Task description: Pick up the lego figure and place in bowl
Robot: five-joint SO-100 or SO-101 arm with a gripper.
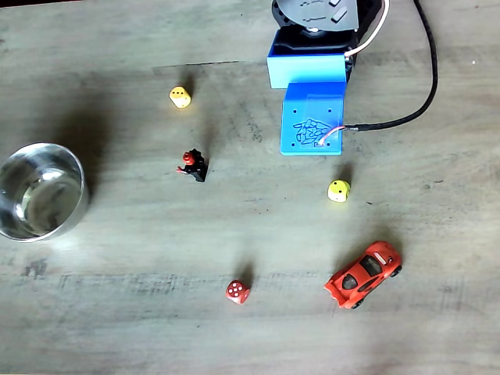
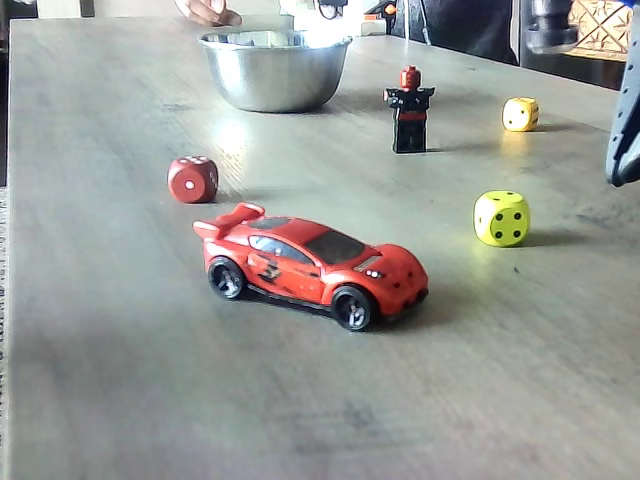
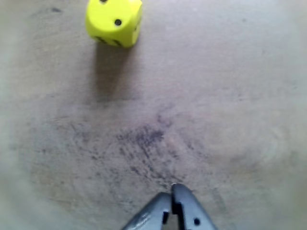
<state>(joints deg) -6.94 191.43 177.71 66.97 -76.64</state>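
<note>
The lego figure (image 1: 193, 165) (image 2: 410, 108), black with a red head, stands upright on the wooden table (image 1: 141, 312), left of the arm in a fixed view. At that view's far left edge sits the shiny steel bowl (image 1: 39, 191) (image 2: 273, 68), with nothing visible inside. The arm's blue wrist (image 1: 312, 117) hangs near the top centre, well right of the figure. In the wrist view my gripper (image 3: 171, 192) points at bare table, its two dark fingertips pressed together with nothing between them.
A red toy car (image 1: 364, 274) (image 2: 312, 264) and a red dice (image 1: 238, 291) (image 2: 193, 179) lie in front. Two yellow dice (image 1: 338, 191) (image 1: 180, 97) sit near the arm and the figure. A black cable (image 1: 426, 86) trails right. A person's hand (image 2: 207, 10) rests behind the bowl.
</note>
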